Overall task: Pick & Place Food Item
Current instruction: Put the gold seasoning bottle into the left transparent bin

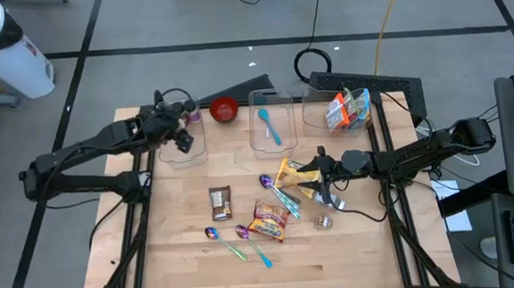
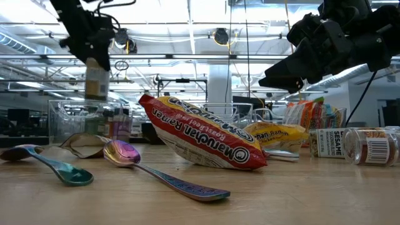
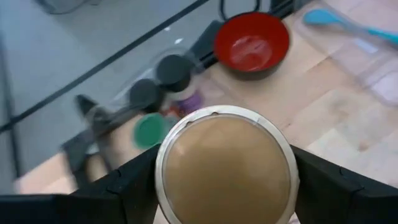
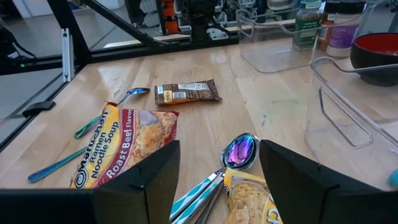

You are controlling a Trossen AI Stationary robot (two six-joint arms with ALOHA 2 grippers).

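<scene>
Two arms are over the table, and only the left one carries anything. The left gripper [image 3: 227, 180] is clenched on a small round jar with a tan lid [image 3: 225, 167], its dark fingers pressed to either side of the jar in the left wrist view. It hangs above the clear plastic bin at the table's far left [image 1: 183, 141], where dark-capped and green-capped bottles [image 3: 151, 129] already sit. Just beside that bin stands a red bowl [image 1: 224, 109], and next along is a second clear bin holding a light blue spoon [image 1: 269, 125].

The right gripper [image 4: 219, 165] is about half open and holds nothing. It hovers above a yellow noodle packet [image 1: 293, 173] and an iridescent metal spoon [image 4: 239, 152] near mid-table.

Judging by this, the jar is lifted and carried to its bin but not yet let go. Left on the wood are a red Maruchan ramen packet [image 2: 200, 139], a brown snack bar [image 1: 220, 202], a sesame jar lying on its side [image 2: 355, 145] and more spoons, so much sorting seems to remain.

Only the low view shows how high the jar hangs above the table. More than one view shows the bin's contents beneath it.
</scene>
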